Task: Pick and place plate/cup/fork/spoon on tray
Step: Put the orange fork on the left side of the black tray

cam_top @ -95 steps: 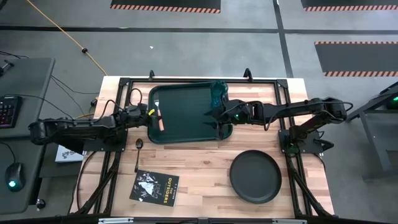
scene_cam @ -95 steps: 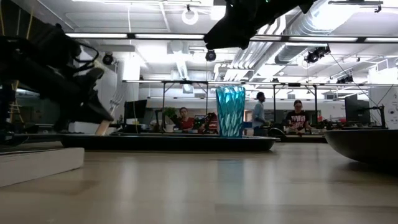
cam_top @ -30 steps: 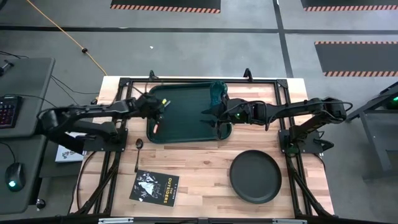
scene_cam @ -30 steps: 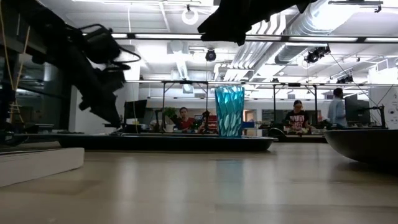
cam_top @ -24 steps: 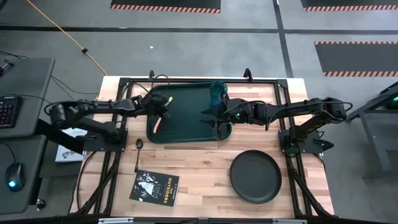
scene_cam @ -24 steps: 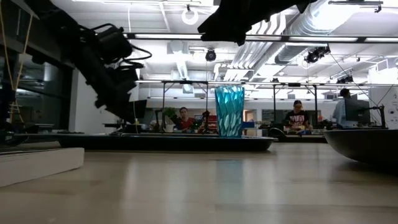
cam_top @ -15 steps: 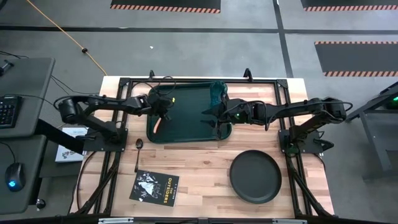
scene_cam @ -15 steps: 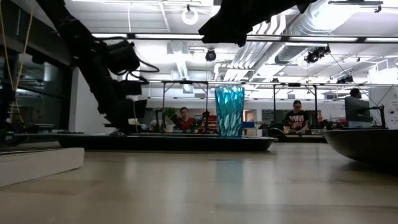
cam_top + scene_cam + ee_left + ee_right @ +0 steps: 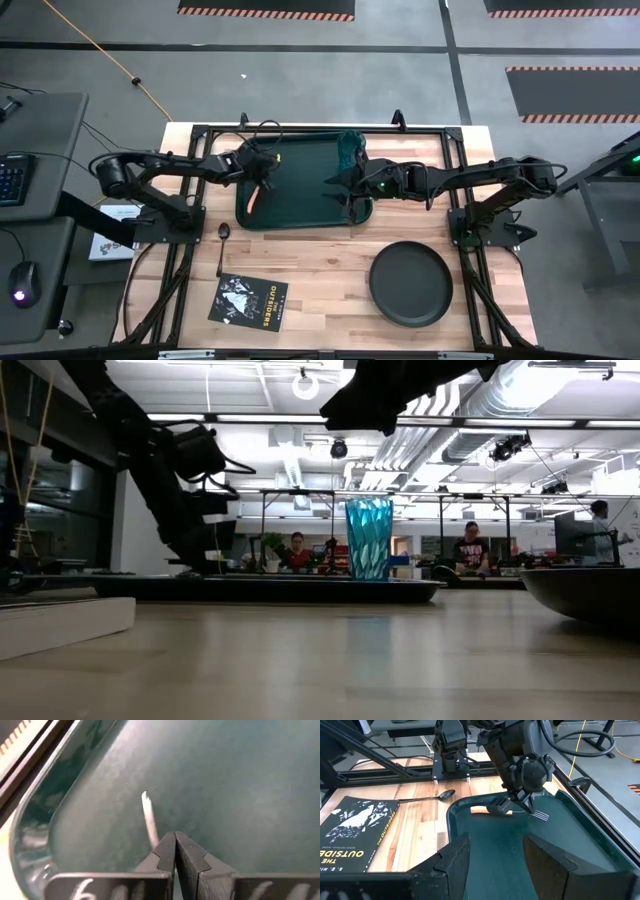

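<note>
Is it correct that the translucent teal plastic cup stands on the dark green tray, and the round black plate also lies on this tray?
Only the plate part is wrong. The high view shows the black plate on the wooden table, off the tray. The cup does stand on the tray.

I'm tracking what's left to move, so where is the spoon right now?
In the high view the spoon lies on the bare wooden table, off the tray's near left corner and just above the black booklet.
</note>
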### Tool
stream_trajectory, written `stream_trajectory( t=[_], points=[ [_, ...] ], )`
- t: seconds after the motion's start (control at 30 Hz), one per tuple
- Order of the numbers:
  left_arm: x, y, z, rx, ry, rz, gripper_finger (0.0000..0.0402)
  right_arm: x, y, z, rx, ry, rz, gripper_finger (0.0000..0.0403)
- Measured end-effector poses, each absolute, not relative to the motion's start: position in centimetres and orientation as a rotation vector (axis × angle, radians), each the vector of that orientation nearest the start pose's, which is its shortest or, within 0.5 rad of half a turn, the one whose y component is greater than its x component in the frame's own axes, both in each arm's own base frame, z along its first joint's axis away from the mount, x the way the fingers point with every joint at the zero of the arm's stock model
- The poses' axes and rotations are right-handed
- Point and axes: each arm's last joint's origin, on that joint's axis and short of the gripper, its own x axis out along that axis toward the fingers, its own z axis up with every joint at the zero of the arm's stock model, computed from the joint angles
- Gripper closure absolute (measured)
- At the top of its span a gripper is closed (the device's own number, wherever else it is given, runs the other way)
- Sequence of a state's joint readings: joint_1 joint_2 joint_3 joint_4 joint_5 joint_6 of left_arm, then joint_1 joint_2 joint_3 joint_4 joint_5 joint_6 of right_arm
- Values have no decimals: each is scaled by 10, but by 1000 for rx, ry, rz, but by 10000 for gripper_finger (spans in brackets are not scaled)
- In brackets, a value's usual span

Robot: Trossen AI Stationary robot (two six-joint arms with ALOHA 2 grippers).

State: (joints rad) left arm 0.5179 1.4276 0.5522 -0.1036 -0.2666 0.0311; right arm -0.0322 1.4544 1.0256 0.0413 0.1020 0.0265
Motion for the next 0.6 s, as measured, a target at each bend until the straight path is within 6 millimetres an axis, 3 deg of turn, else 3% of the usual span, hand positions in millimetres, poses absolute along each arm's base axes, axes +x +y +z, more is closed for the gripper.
stream_trajectory(
  t=[0.43, 0.6],
  points=[
    [195, 125, 134, -21, 1102, 826, 401, 326, -13, 282, 13, 386, -138, 229],
    [199, 123, 138, -73, 1038, 718, 401, 326, -14, 282, 13, 386, -138, 229]
  ],
)
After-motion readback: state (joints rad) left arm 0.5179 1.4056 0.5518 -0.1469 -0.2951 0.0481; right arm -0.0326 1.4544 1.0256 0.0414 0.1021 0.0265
